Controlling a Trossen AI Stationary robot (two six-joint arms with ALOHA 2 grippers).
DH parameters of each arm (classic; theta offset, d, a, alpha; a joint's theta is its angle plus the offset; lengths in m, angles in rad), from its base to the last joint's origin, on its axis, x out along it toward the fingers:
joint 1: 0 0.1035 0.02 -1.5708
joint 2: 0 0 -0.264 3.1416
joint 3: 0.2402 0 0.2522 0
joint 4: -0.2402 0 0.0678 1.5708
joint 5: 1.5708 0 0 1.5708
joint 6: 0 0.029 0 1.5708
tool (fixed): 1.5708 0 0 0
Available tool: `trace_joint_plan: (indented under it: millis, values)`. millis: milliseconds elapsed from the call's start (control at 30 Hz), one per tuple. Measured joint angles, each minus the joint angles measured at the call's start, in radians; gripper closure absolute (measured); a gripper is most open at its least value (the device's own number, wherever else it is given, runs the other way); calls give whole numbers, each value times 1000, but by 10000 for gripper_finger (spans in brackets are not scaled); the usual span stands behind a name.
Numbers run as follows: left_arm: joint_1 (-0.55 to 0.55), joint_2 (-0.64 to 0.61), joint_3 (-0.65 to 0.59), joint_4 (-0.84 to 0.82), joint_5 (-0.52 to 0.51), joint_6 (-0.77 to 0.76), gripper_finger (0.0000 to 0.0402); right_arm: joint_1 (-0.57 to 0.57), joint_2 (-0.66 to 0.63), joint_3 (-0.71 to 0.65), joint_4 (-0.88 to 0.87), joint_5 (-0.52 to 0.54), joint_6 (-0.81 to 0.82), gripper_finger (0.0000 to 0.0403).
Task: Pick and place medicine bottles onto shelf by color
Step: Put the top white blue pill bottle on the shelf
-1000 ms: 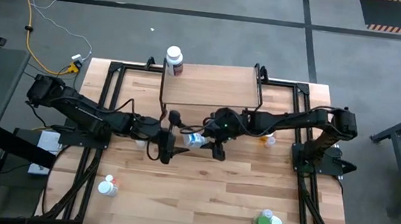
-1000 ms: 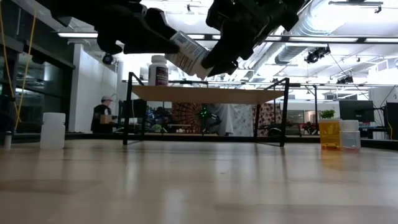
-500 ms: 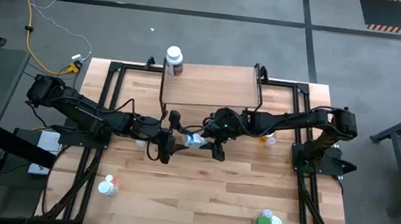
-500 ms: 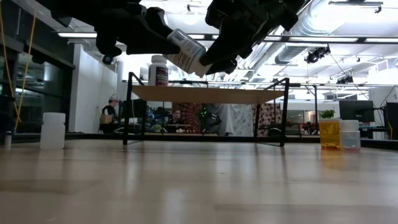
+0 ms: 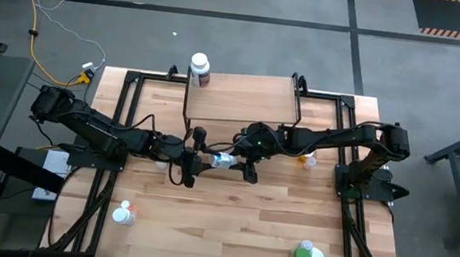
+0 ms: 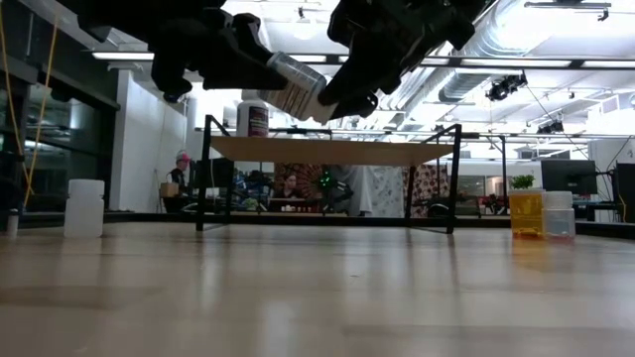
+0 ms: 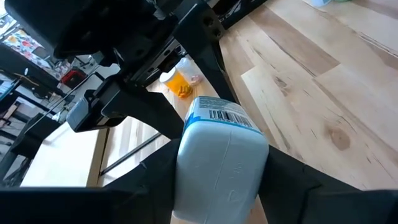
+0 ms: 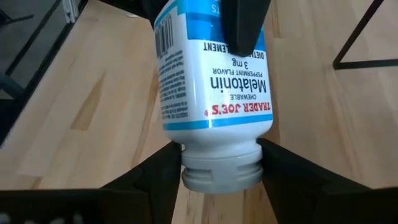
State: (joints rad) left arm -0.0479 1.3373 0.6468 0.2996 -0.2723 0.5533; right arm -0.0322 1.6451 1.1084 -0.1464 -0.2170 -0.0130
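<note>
Item: white bottle with blue label (image 5: 223, 159), held in the air above the worktop (image 5: 238, 215) in front of the shelf (image 5: 242, 97), between both arms.

Left end effector (image 5: 200, 155): fingers pinch the bottle's base end, seen in the left wrist view (image 7: 217, 168).

Right end effector (image 5: 244, 160): fingers flank the capless threaded neck (image 8: 221, 171); whether they press or have slackened, cannot tell.

Progress: 1 red-labelled bottle (image 5: 199, 67) stands at the shelf's far-left corner. Left to place, by my reading: the held bottle, an orange bottle (image 5: 307, 161) beside the right arm, a white bottle (image 5: 123, 214) near-left, and a green and a white bottle (image 5: 309, 255) near-right.

Views: only the right wrist view shows the product name and bare neck; only the low view (image 6: 296, 84) shows the bottle tilted, about level with the shelf top; people sit in the room beyond.
</note>
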Motion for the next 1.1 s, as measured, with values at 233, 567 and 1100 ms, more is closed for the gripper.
trace_joint_plan:
  millis: [233,567,1100]
  values:
    - [0,0,0,-10,-16,-3,233,0,0,0,1,12,-21,200]
    - [0,1,72,-234,-138,-85,234,0,-6,0,-102,203,-28,72]
    - [-1,-293,93,-366,-13,-363,234,44,-86,2,-15,205,-233,27]
